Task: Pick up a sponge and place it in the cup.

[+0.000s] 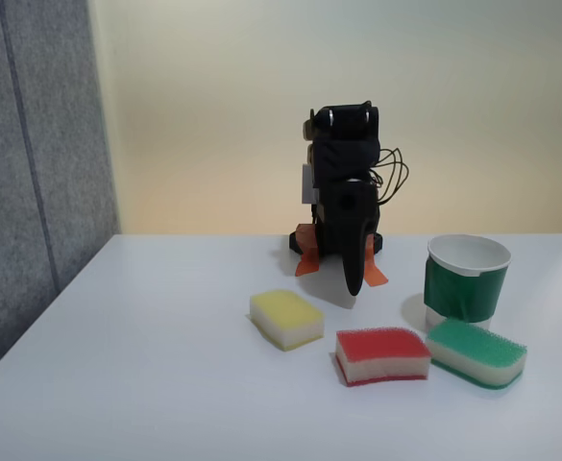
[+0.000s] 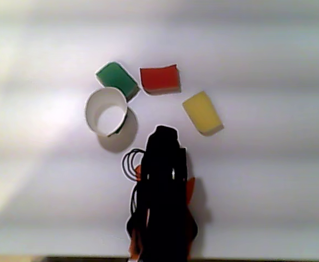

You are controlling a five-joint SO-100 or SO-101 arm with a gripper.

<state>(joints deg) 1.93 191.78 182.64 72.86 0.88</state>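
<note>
Landmark: we take the white paper cup with the dark green band (image 1: 467, 279) as our reference; it stands upright and empty on the white table (image 1: 146, 365).
Yellow-topped rectangular foam sponge (image 1: 286, 318): in the fixed view we see it furthest left of the cup, beyond the red one and apart from it.
Red-topped rectangular sponge with white foam body (image 1: 383, 354): we find it lying flat, left of the cup and nearer the camera in the fixed view, apart from the cup and from both neighbours.
Green-topped rectangular foam sponge (image 1: 476, 351): we see it just in front of the cup, very close to its base.
Black two-finger gripper (image 1: 354, 284): it points down at the table left of the cup; we cannot tell how its jaws stand, and it holds nothing.
Key relation: in the other view the red sponge (image 2: 160, 79) lies straight ahead of the gripper tip (image 2: 164, 132), clearly apart.
Long axis: we judge it runs crosswise to the arm's reach.
</note>
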